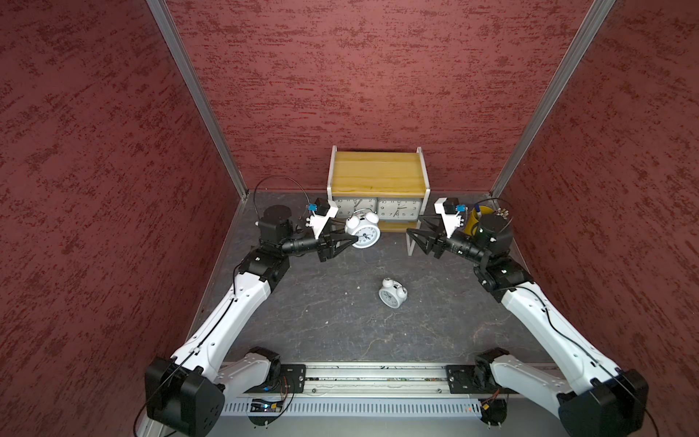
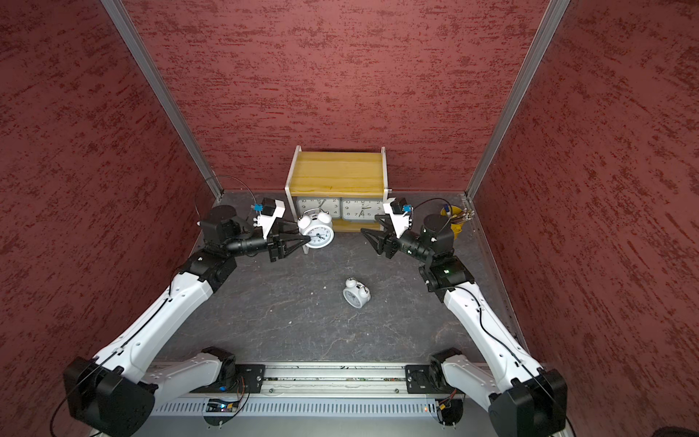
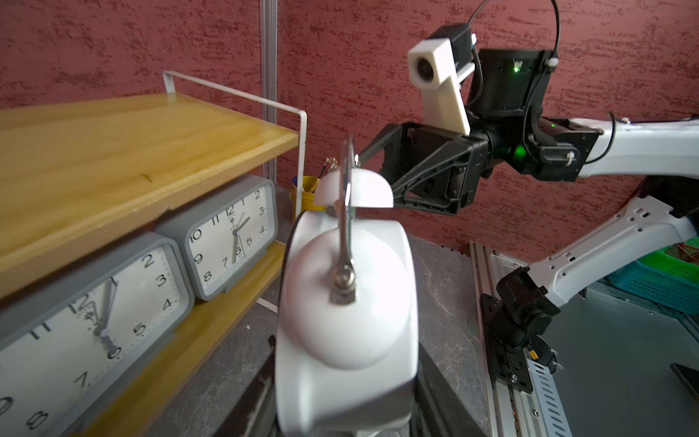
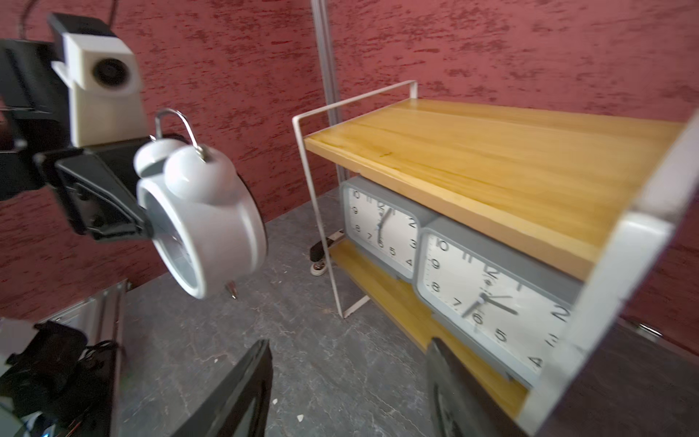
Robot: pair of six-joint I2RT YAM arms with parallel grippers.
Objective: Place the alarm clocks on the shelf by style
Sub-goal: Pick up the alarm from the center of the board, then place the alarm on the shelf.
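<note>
Red textured walls [image 1: 378, 75] enclose a dark marbled tabletop [image 1: 321, 329]. Against the back wall stands the shelf [image 1: 378, 172], with a grey clock [image 1: 355, 208] and its grey twin [image 1: 398, 209] side by side on the lower board. The left gripper [image 1: 350, 231] clamps a white twin-bell clock [image 1: 364, 234] off the tabletop, just before the shelf's left half. The right gripper [image 1: 414, 223] hangs near the shelf's right front post, jaws spread around nothing. A second white clock [image 1: 392, 294] stands upright mid-table, well apart.
</note>
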